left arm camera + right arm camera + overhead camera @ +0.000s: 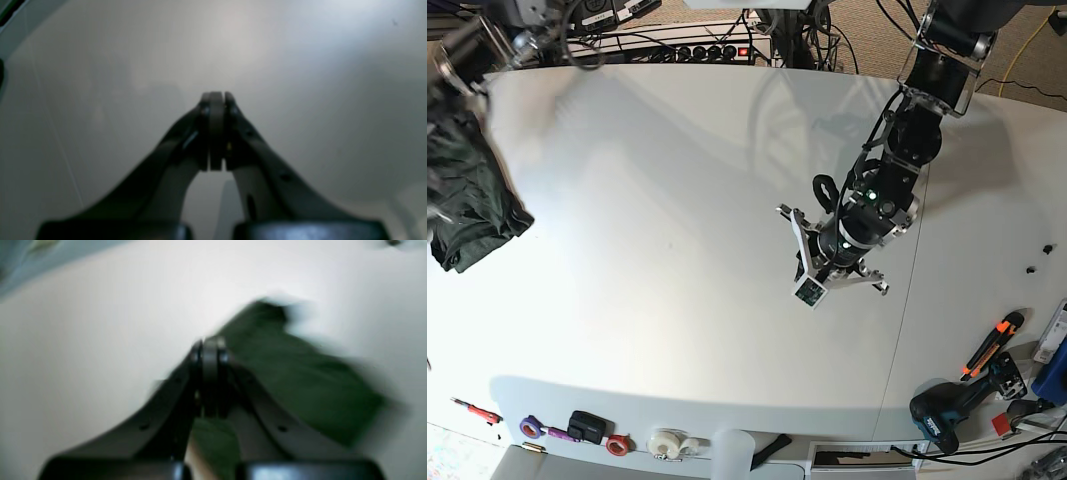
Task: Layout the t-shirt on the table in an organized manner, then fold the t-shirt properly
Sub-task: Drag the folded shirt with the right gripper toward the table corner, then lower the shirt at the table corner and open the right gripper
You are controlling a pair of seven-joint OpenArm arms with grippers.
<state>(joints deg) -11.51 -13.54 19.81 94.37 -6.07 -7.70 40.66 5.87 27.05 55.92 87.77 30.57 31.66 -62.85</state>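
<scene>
The white surface [677, 200] is filling nearly the whole base view, with one thin dark seam running across its right part, a power strip [702, 50] and cables lying beyond its far edge, and tape rolls [667, 441] and one cordless drill [952, 410] sitting along its near edge. One dark green t-shirt [467, 205] is lying folded into a rough, flat rectangle at the far left edge of the surface, blurred, well apart from the middle. Two arms are showing: the left gripper [216, 100] is hanging over bare surface with its jaws pressed together on nothing, and the right gripper [210, 345] is sweeping fast high above the t-shirt, jaws likewise pressed together and empty.
</scene>
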